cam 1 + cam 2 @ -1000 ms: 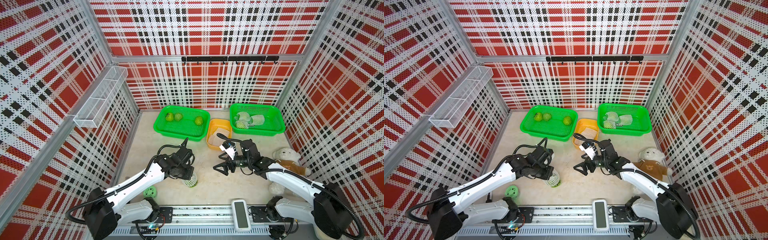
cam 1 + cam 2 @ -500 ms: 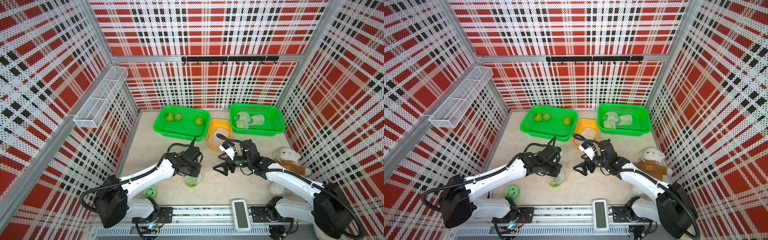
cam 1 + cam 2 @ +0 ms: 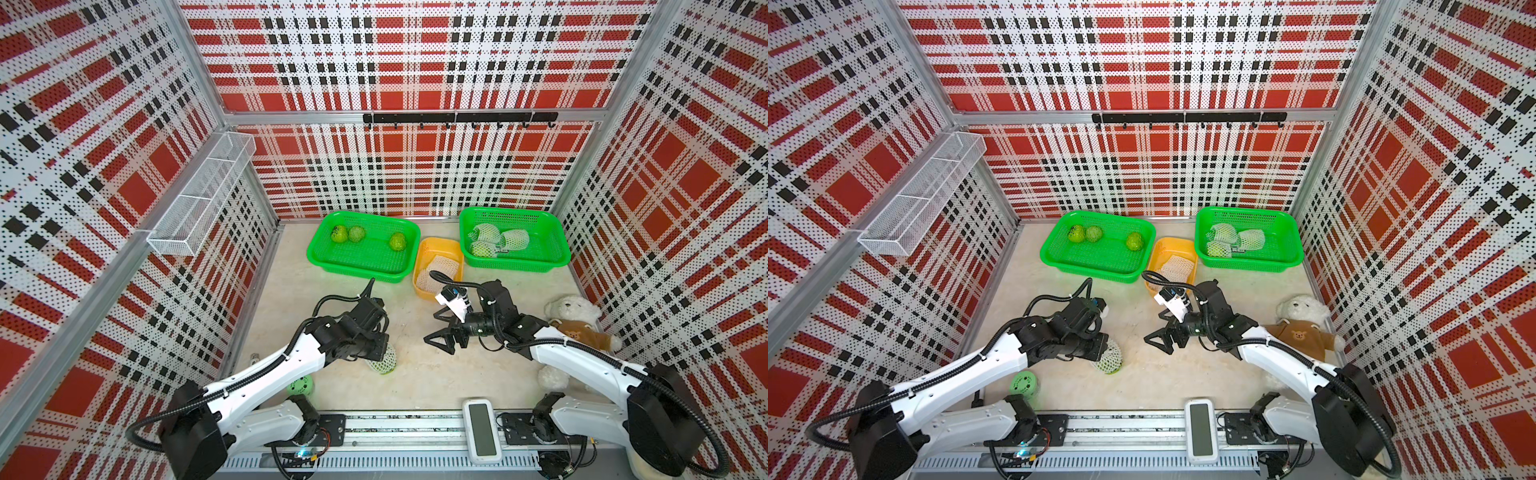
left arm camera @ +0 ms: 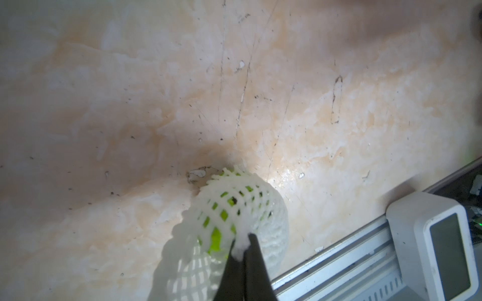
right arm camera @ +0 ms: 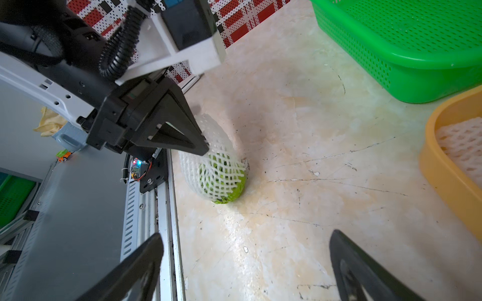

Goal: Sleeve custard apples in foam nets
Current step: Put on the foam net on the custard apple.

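**Editor:** Where is the fruit?

**Photographer:** A custard apple [image 5: 228, 194] sits on the table [image 3: 415, 382], near its front edge and left of the middle, most of it inside a foam net [image 5: 216, 135].

**Editor:** Which way does it point?

**Photographer:** The sleeve's long axis stands steeply tilted. The loose, empty end is up and the fruit end is down on the tabletop. Bare green skin pokes out of the lower opening.

**Editor:** Who has it?

**Photographer:** The left gripper [image 4: 242, 241], jaws pressed together on a pinch of mesh at the upper end. It grips the net only, not the fruit.

**Editor:** And the other claw?

**Photographer:** The right gripper [image 3: 436, 328] hovers over the table's middle, apart from the fruit. Its jaws are spread wide with nothing between them, tips turned toward the sleeve.

**Editor:** Background?

**Photographer:** Along the back edge, three bare custard apples [image 3: 356, 234] lie in the left green basket [image 3: 361, 266]. Three netted fruits [image 3: 515, 240] lie in the right green basket [image 3: 540, 259], and spare nets [image 3: 440, 268] fill a yellow tub [image 3: 424, 249] between the two.
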